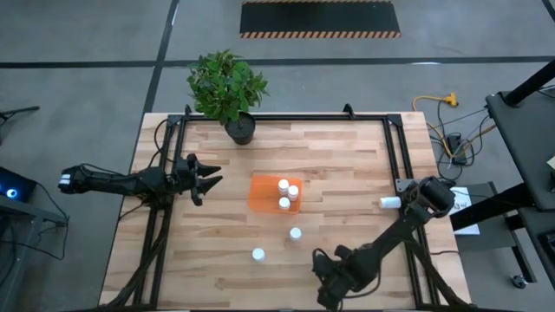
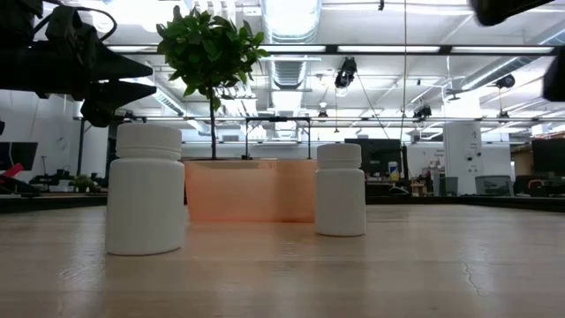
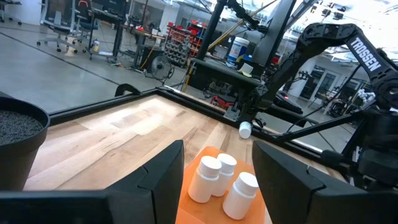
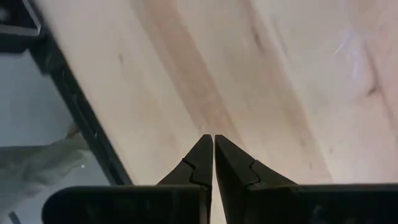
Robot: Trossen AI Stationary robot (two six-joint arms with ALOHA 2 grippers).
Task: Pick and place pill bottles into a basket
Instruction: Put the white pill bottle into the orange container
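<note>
The orange basket (image 1: 264, 195) stands mid-table with three white pill bottles (image 1: 284, 192) upright inside; they also show in the left wrist view (image 3: 221, 177). Two more bottles stand upright on the table nearer the front, one (image 1: 296, 233) (image 2: 341, 190) and another (image 1: 258, 254) (image 2: 146, 190). One bottle (image 1: 388, 202) (image 3: 245, 129) lies on its side by the right frame rail. My left gripper (image 1: 211, 180) (image 3: 217, 146) is open and empty, above the table just left of the basket. My right gripper (image 1: 324, 295) (image 4: 213, 146) is shut and empty over the table's near edge.
A black plant pot (image 1: 240, 130) with a green plant stands at the table's far edge, left of centre; its rim shows in the left wrist view (image 3: 18, 124). Black frame rails (image 1: 399, 156) run along the table's sides and back.
</note>
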